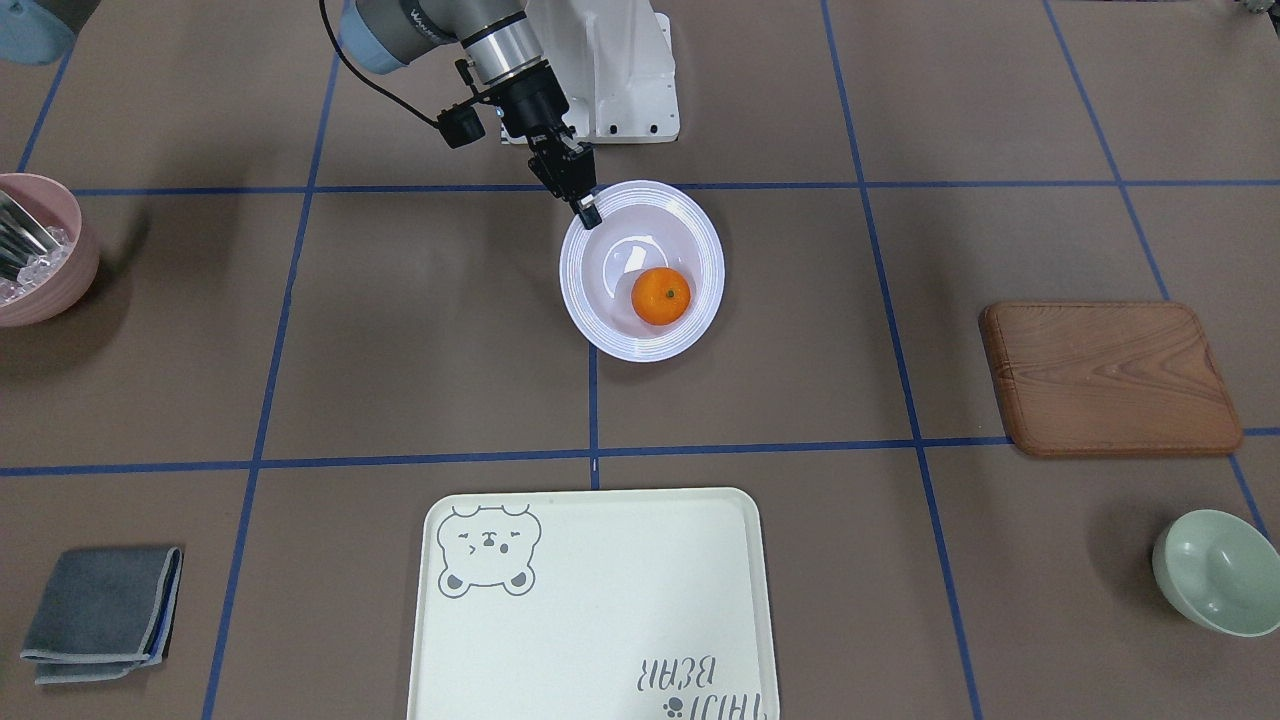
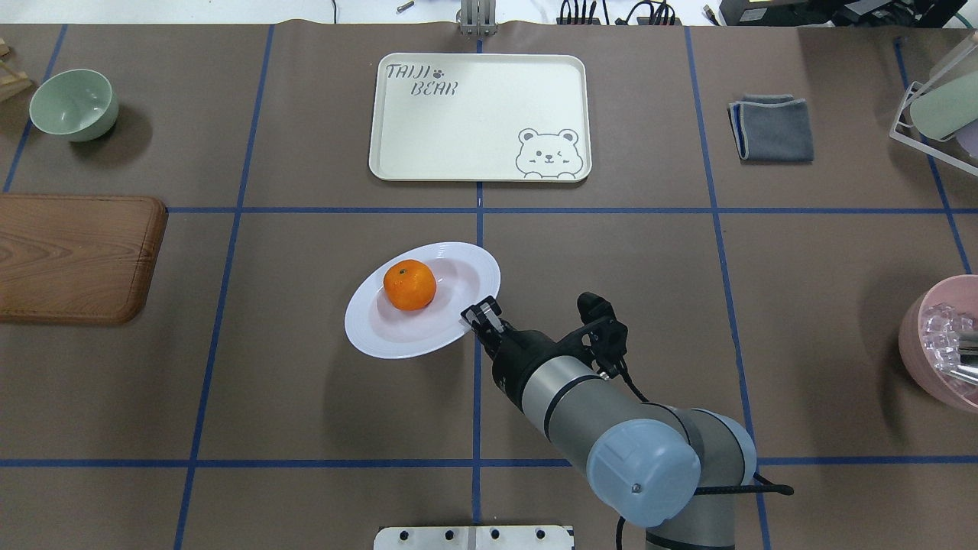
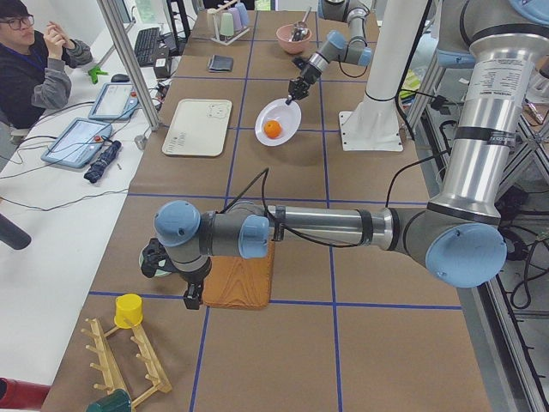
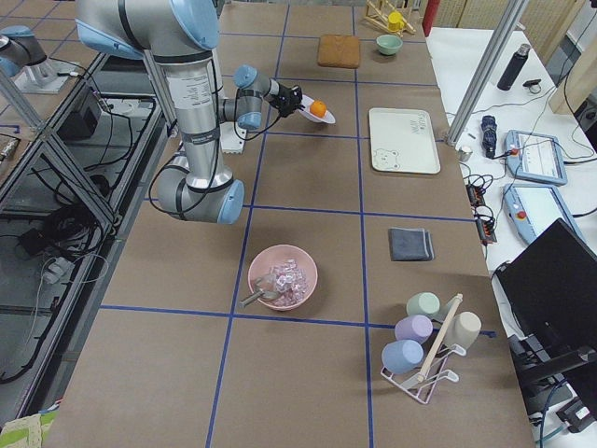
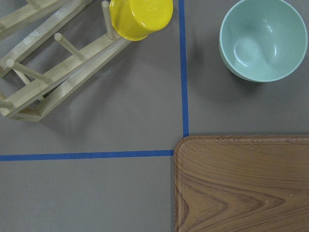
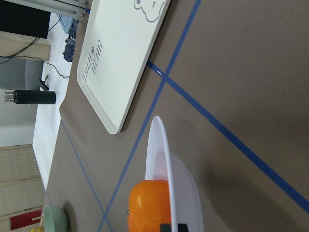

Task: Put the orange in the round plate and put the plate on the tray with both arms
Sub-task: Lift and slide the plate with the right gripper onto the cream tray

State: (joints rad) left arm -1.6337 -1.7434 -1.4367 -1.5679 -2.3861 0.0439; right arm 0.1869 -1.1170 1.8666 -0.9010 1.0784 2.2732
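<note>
The orange [image 1: 661, 296] [image 2: 409, 285] lies inside the white round plate [image 1: 640, 245] [image 2: 458, 267]. My right gripper [image 1: 588, 212] [image 2: 481, 315] is shut on the plate's near rim and holds it slightly above the table, with a shadow beneath it. The right wrist view shows the plate [image 6: 161, 145] edge-on with the orange [image 6: 149, 205] in it. The cream tray [image 1: 600, 600] [image 2: 474, 122] lies empty beyond the plate. My left gripper [image 3: 193, 299] hangs by the wooden board at the table's left end. I cannot tell if it is open or shut.
A wooden board [image 2: 69, 256] [image 5: 241, 183] and a pale green bowl [image 2: 74, 103] sit on the left. A pink bowl [image 2: 936, 344] and folded grey cloth [image 2: 772, 128] sit on the right. A wooden rack with a yellow cup [image 5: 140, 17] is near the left wrist. A person [image 3: 34, 60] sits across the table.
</note>
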